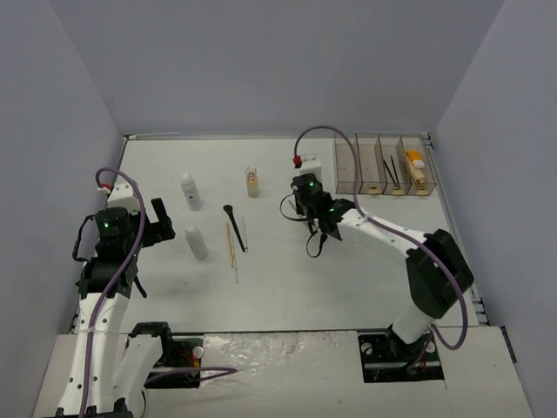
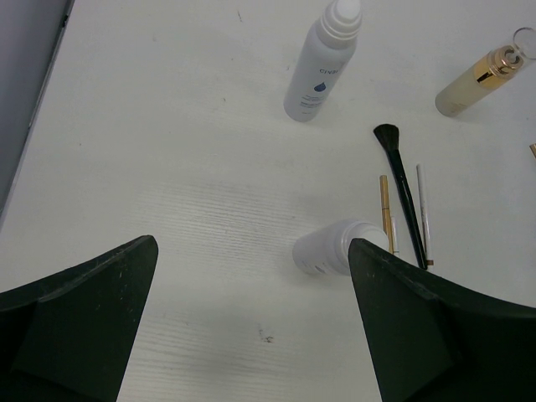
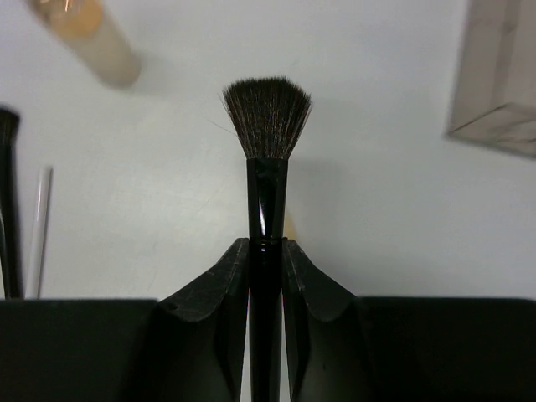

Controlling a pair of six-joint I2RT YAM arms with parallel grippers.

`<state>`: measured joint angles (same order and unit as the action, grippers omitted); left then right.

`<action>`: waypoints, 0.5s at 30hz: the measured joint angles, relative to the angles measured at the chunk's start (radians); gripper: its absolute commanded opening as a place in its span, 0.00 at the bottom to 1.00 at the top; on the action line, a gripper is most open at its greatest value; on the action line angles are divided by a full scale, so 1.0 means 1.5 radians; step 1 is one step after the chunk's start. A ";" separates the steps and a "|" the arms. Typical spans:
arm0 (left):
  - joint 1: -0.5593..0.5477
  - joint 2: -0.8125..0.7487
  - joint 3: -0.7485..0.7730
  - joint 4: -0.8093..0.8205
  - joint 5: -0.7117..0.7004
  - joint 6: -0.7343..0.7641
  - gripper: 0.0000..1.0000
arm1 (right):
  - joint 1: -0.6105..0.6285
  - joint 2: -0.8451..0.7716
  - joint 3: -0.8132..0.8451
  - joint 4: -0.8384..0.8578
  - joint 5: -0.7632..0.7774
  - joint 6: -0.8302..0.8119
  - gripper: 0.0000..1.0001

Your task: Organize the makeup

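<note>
Black brush (image 3: 266,167) sits clamped in the right tool (image 3: 265,251). Both fingers pinch the handle just under the ferrule, and the bristles point out ahead, off the worktop (image 1: 287,287). From above, that tool is mid-worktop, left of the smoky box (image 1: 348,165) and nearer to us.

Box so far: orange tube (image 1: 415,159) and beige tube (image 1: 423,180) in the far-right compartment, thin dark pieces (image 1: 393,170) in the one beside it.

Left tool (image 2: 251,247) has its fingers apart and holds nothing. It hangs over the left side, with the near white bottle (image 2: 331,249) just by its right finger.

Not yet sorted, on the worktop:
- far white bottle (image 2: 322,67)
- tan glass bottle (image 2: 477,79)
- second brush (image 2: 400,184)
- pencils (image 2: 424,209)

We judge the step in hand to be carrying the held brush to the box. To do it well:
- go right and away, high enough to clear the box wall
- the long handle trails behind the grip, so watch that it does not clip the rim
- line the brush up with the narrow compartment, probably the one with the dark pieces
- tip it handle-down and let go only once it is inside the walls
- keep the left tool parked, since the bottles by it tip easily
</note>
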<state>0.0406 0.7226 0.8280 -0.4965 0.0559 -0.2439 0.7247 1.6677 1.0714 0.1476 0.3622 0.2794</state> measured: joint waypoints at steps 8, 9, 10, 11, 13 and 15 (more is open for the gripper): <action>0.000 0.001 0.000 0.000 0.000 0.000 0.97 | -0.298 -0.082 0.144 -0.020 -0.081 -0.173 0.00; 0.000 0.001 0.000 0.000 0.000 0.000 0.97 | -0.329 -0.071 0.163 -0.021 -0.085 -0.184 0.00; 0.000 0.001 0.000 0.000 0.000 0.000 0.97 | -0.359 -0.054 0.184 -0.022 -0.085 -0.193 0.00; 0.000 0.001 0.000 0.000 0.000 0.000 0.97 | -0.383 -0.033 0.206 -0.020 -0.085 -0.202 0.00; 0.000 0.003 0.000 -0.001 0.000 0.000 0.97 | -0.413 0.016 0.238 -0.009 -0.084 -0.218 0.00; 0.000 0.004 0.000 -0.001 0.000 0.000 0.97 | -0.431 0.068 0.260 0.001 -0.088 -0.233 0.00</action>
<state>0.0406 0.7290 0.8280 -0.4978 0.0555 -0.2436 0.0782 1.7692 1.4620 0.1490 0.2301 -0.0700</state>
